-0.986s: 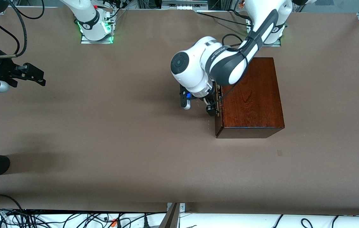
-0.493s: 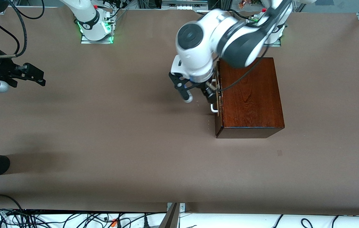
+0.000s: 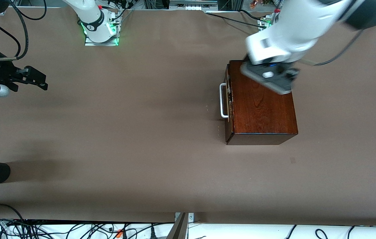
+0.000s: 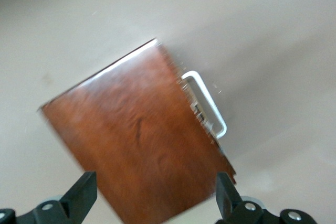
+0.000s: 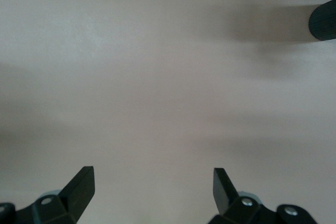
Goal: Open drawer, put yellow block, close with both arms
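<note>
Over the mahogany box (image 4: pixel 136 140), the left gripper (image 4: pixel 155 200) hangs spread, empty; right gripper (image 5: pixel 152 192) waits wide apart

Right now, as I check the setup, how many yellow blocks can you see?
0. No yellow block shows on the table or on top of the dark wooden box. Its drawer looks shut, so one may be hidden inside.

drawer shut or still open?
Shut: the drawer front sits flush with the box, with only the white handle sticking out and no tray showing.
</note>
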